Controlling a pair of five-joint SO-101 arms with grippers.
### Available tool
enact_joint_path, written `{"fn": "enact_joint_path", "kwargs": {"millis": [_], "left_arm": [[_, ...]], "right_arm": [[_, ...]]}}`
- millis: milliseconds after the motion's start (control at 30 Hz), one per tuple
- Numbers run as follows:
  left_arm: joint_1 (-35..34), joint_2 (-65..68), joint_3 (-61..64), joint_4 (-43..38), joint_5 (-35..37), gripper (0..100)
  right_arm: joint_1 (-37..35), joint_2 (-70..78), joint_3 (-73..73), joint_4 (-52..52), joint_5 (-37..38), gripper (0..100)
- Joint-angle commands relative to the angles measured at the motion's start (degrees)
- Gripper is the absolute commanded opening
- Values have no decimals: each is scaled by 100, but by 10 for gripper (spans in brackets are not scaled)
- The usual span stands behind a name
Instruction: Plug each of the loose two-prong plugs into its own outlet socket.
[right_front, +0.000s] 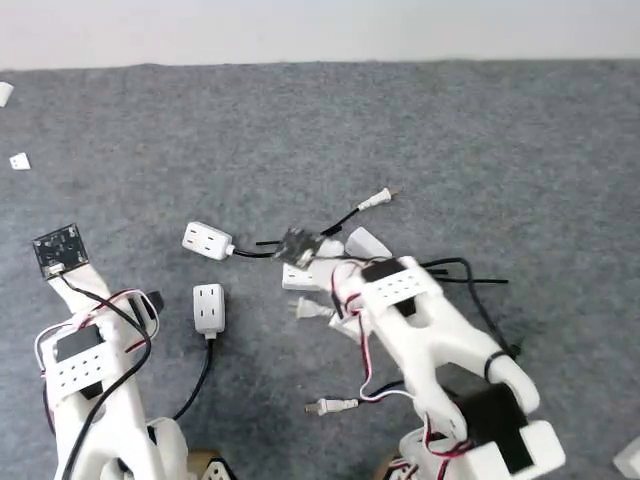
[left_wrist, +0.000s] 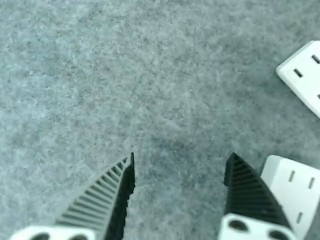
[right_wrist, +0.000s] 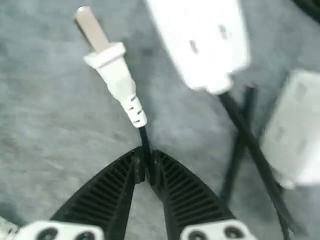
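In the right wrist view my right gripper (right_wrist: 147, 161) is shut on the thin black cord just behind a white two-prong plug (right_wrist: 112, 70); its prongs point away over the carpet. Beyond it lie one white outlet socket (right_wrist: 202, 40) and another (right_wrist: 295, 125). From above, that plug (right_front: 308, 310) sits at the tip of the right arm. My left gripper (left_wrist: 180, 162) stands open over bare carpet, nothing between its fingers, with two outlet sockets (left_wrist: 292, 187) (left_wrist: 305, 75) to one side. Another loose plug (right_front: 375, 200) lies farther back, and a third (right_front: 330, 405) lies near the front.
Two white outlet sockets (right_front: 207, 240) (right_front: 207, 308) lie left of centre, each on a black cord. More sockets (right_front: 365, 243) and tangled black cords (right_front: 470, 275) crowd the middle near the right arm. Small white scraps (right_front: 20, 160) lie at the far left on the grey carpet.
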Motion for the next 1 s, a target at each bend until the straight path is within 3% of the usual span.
{"fn": "enact_joint_path", "kwargs": {"millis": [0,200,267,400,567,633,833,967], "left_arm": [[-26,0,-57,-132,-26,275],[-18,0,-57,-132,-26,275],[-18,0,-57,-132,-26,275],[-18,0,-57,-132,-26,275],[-18,0,-57,-132,-26,275],[-18,0,-57,-132,-26,275],[-18,0,-57,-132,-26,275],[-9,0,-57,-176,-26,275]], "right_arm": [[418,-646,-290,84,-220,9],[875,-971,-316,549,-26,30],[875,-971,-308,725,-88,108],[716,-1051,-325,576,-897,251],[435,-1262,-633,444,-2804,81],[233,-1314,-651,602,-3156,6],[-435,-1156,-132,629,-3297,30],[154,-998,220,-435,-4237,9]]}}
